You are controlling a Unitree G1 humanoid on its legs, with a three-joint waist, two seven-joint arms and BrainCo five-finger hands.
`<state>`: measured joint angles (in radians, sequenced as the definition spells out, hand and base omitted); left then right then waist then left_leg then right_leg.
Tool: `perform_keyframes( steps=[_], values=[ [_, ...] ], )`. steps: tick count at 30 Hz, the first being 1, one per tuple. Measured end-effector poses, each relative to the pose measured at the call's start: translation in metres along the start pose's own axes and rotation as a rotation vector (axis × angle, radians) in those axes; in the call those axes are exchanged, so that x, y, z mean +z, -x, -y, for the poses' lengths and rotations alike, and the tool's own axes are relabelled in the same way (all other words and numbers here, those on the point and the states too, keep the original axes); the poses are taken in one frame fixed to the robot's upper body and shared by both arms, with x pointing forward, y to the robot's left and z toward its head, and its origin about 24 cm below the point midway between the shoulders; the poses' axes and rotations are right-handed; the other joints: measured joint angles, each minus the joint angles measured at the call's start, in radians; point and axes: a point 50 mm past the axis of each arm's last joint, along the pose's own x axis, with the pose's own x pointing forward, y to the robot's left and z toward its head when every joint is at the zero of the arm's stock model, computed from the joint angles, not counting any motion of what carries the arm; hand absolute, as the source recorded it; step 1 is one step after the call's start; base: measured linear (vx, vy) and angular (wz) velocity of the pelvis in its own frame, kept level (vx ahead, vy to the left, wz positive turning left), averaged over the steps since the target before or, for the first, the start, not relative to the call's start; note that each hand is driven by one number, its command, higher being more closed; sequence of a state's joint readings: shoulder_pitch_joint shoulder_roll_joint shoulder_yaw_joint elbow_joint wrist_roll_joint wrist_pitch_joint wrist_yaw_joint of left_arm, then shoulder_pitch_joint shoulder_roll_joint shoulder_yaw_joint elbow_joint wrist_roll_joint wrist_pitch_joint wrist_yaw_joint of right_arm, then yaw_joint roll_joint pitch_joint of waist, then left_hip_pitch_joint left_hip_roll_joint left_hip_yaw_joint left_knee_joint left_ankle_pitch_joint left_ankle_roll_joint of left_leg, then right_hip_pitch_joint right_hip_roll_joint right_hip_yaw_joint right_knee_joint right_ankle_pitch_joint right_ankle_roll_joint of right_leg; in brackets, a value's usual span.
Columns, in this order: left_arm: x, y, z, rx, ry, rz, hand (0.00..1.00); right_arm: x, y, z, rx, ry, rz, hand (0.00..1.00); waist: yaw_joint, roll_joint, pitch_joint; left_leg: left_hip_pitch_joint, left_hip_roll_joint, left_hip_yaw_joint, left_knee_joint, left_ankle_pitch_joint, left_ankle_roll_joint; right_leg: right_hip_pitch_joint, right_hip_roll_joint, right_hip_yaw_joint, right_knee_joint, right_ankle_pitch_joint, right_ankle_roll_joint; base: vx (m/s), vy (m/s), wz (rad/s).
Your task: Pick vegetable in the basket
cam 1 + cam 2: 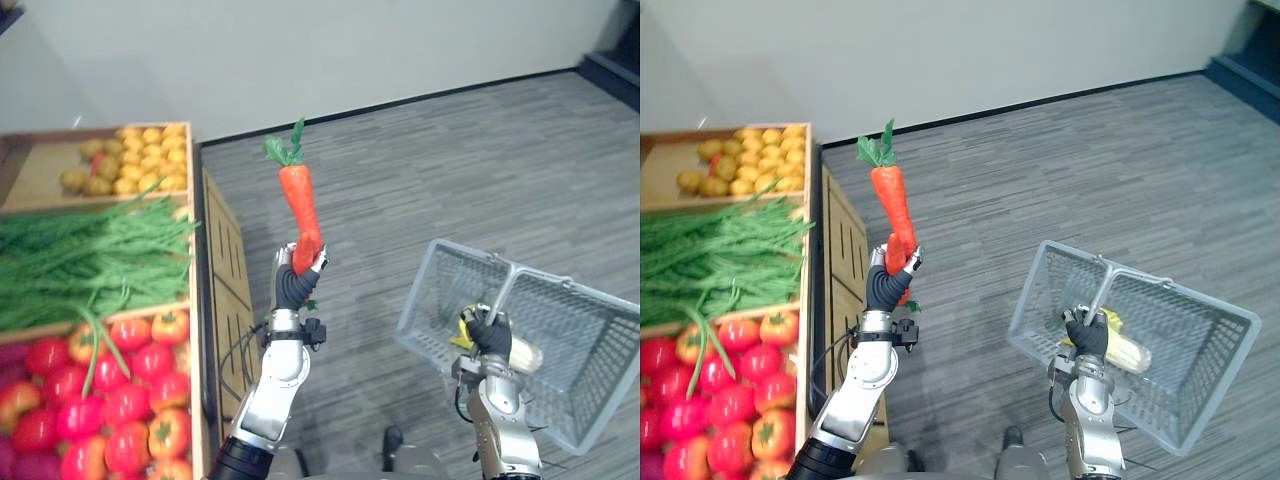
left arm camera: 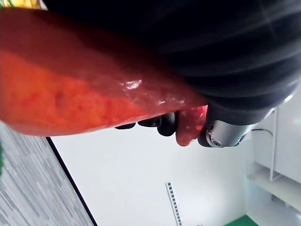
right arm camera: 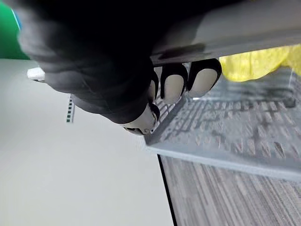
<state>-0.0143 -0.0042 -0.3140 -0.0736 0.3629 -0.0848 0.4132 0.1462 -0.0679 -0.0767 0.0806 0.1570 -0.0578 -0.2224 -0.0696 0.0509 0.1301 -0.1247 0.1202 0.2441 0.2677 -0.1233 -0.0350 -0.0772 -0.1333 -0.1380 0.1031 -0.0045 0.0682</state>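
Gripping the carrot by its thin end, your left hand has its fingers curled round it, leaves up, above the floor beside the vegetable stand. Your right hand is closed round the handle of the tilted plastic basket (cabbage inside), well apart from the carrot.

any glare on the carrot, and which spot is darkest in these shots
Left wrist view: small white highlights on the carrot beside the left hand. Right wrist view: the right hand is the darkest area, with a pale sheen along the basket handle. Left eye view: even light on the carrot, no glare.
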Motion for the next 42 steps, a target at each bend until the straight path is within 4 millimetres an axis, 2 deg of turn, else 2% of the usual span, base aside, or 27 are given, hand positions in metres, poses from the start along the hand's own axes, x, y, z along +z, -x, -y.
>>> perform_keyframes(
  steps=[2,6,11,16,21,27,36,37,42],
  values=[
    [-0.010,0.003,0.002,-0.031,-0.019,-0.038,1.00,-0.007,0.006,-0.008,0.033,-0.033,-0.034,1.00,-0.003,-0.003,0.000,0.048,-0.024,0.005,-0.070,0.016,0.002,0.027,-0.014,0.005,-0.025,0.003,0.003,0.17,0.095,0.06],
    [-0.022,0.011,0.006,-0.077,-0.020,-0.106,1.00,-0.009,0.009,-0.024,0.130,-0.056,-0.048,1.00,-0.003,-0.005,-0.001,0.107,-0.020,0.004,-0.153,0.035,-0.017,0.049,0.000,0.006,-0.026,0.003,0.003,0.11,-0.007,0.01],
    [-0.042,0.021,0.012,-0.148,-0.051,-0.201,1.00,0.004,0.012,-0.043,0.237,-0.093,-0.002,1.00,-0.002,-0.008,-0.001,0.142,-0.021,0.007,-0.234,0.060,-0.029,0.051,0.012,0.010,-0.041,0.004,0.003,0.05,-0.016,-0.03],
    [-0.049,0.032,0.019,-0.219,-0.064,-0.235,1.00,0.008,0.014,-0.057,0.296,-0.107,0.008,1.00,0.001,-0.017,-0.007,0.157,-0.032,0.006,-0.252,0.064,-0.026,0.069,0.009,0.016,-0.063,0.004,0.003,0.00,0.005,0.01],
    [-0.060,0.053,0.032,-0.322,-0.068,-0.303,1.00,0.006,0.019,-0.072,0.358,-0.199,-0.028,1.00,0.004,-0.030,-0.013,0.156,-0.035,0.005,-0.254,0.066,-0.023,0.081,0.004,0.028,-0.094,0.032,-0.001,-0.01,0.021,0.01],
    [-0.066,0.063,0.044,-0.400,-0.103,-0.323,1.00,0.003,0.029,-0.091,0.453,-0.297,-0.080,1.00,0.004,-0.043,-0.021,0.152,-0.034,-0.005,-0.256,0.078,-0.020,0.086,0.005,0.027,-0.100,0.032,-0.001,-0.05,-0.007,0.06],
    [-0.084,0.072,0.054,-0.466,-0.176,-0.396,1.00,0.001,0.046,-0.123,0.584,-0.442,-0.174,1.00,0.003,-0.053,-0.036,0.174,-0.026,-0.027,-0.369,0.160,-0.042,0.078,0.024,0.021,-0.107,0.007,0.009,-0.07,-0.040,0.07],
    [-0.084,0.072,0.053,-0.456,-0.179,-0.396,0.00,0.000,0.046,-0.123,0.585,-0.452,-0.180,1.00,0.004,-0.053,-0.038,0.174,-0.023,-0.027,-0.369,0.161,-0.043,0.078,0.026,0.021,-0.107,0.007,0.009,-0.03,-0.053,0.00],
    [-0.086,0.070,0.053,-0.445,-0.203,-0.401,0.00,0.005,0.046,-0.132,0.652,-0.474,-0.189,1.00,0.007,-0.054,-0.043,0.169,-0.015,-0.037,-0.364,0.171,-0.049,0.079,0.030,0.010,-0.111,0.011,0.003,0.00,-0.016,0.03]
  ],
)
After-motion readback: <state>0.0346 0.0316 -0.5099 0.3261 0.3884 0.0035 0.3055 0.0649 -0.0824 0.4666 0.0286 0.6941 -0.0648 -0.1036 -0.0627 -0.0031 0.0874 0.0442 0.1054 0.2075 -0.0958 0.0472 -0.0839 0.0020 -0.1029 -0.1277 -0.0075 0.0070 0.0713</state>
